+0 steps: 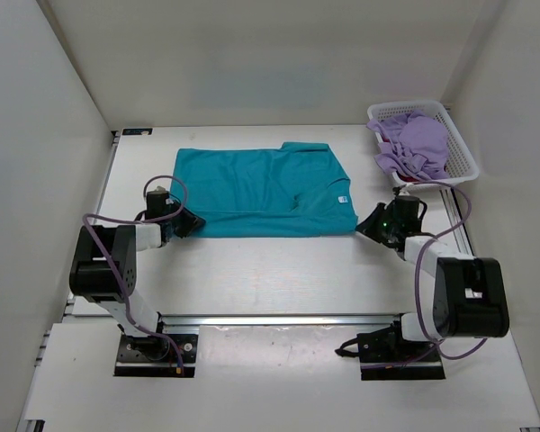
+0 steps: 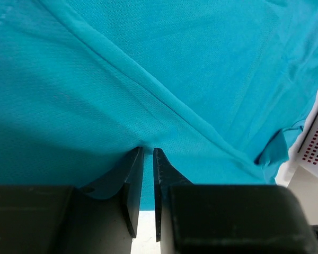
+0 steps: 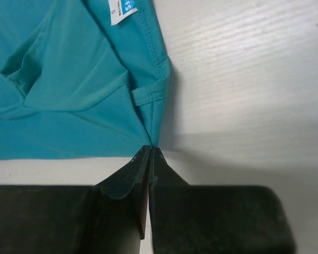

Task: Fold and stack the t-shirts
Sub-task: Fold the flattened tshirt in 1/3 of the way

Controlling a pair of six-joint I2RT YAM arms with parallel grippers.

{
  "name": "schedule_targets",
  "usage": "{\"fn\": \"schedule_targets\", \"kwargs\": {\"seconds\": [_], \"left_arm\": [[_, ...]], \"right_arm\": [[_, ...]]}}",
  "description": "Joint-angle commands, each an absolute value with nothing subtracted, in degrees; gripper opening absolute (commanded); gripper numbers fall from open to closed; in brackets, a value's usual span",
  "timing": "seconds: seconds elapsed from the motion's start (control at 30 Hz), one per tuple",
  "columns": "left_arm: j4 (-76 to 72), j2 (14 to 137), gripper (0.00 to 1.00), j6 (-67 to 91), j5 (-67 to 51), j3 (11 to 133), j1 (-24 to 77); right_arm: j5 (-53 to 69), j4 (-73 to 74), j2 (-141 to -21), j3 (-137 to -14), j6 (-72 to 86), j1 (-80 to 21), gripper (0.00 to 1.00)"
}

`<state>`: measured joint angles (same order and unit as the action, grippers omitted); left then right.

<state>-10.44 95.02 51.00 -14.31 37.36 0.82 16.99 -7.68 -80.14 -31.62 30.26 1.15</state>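
By the right hand, fully closed, with the left hand [image 2: 148, 151], nearly closed, at the cloth but not gripping it, the teal t-shirt [image 1: 261, 189] is being pinched at its near right corner on the desk [image 1: 279, 270], seemingly mid-fold. The lavender t-shirt [image 1: 418, 139] is being left in the basket [image 1: 465, 155]; nothing is being stacked.

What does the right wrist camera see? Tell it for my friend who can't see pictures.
The right tool is pinched shut on a corner of a teal t-shirt lying on a white table. A white size label shows near the top.
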Motion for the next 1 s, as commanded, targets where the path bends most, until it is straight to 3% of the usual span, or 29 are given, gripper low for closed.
{"fn": "schedule_targets", "kwargs": {"seconds": [0.0, 0.2, 0.37, 0.53, 0.63, 0.73, 0.8, 0.87, 0.97], "left_arm": [[-3.1, 92.6, 0.24, 47.7, -12.5, 36.9, 0.2], [1.4, 87.9, 0.25, 45.0, -12.3, 33.6, 0.0], [4.6, 83.1, 0.36, 43.2, -13.4, 30.2, 0.2], [3.8, 77.7, 0.60, 42.9, -14.8, 31.4, 0.7], [4.2, 76.3, 0.61, 42.5, -12.7, 35.6, 3.8], [2.8, 76.6, 0.56, 43.2, -12.3, 36.0, 5.0], [0.8, 77.2, 0.52, 44.3, -13.4, 34.5, 4.6], [-1.6, 78.4, 0.48, 45.4, -14.9, 33.2, 4.1], [-3.5, 79.1, 0.41, 47.5, -14.9, 31.6, 2.5]], "right_arm": [[14.1, -4.0, -76.2, -28.1, 28.5, 2.5, 0.00], [12.7, -0.1, -70.7, -23.7, 28.2, 3.3, 0.00], [12.0, 6.5, -66.4, -22.7, 28.5, 2.9, 0.01], [12.1, 8.6, -60.3, -23.0, 28.7, 2.0, 0.26], [10.6, 10.4, -59.4, -26.1, 27.9, 0.4, 0.34], [9.3, 8.5, -61.5, -30.9, 27.1, -10.8, 0.26], [10.4, 6.2, -64.9, -34.5, 26.5, -15.3, 0.11], [10.5, 3.8, -70.6, -37.2, 26.5, -19.0, 0.02], [11.7, 0.4, -79.4, -42.3, 26.1, -23.0, 0.00]]}}
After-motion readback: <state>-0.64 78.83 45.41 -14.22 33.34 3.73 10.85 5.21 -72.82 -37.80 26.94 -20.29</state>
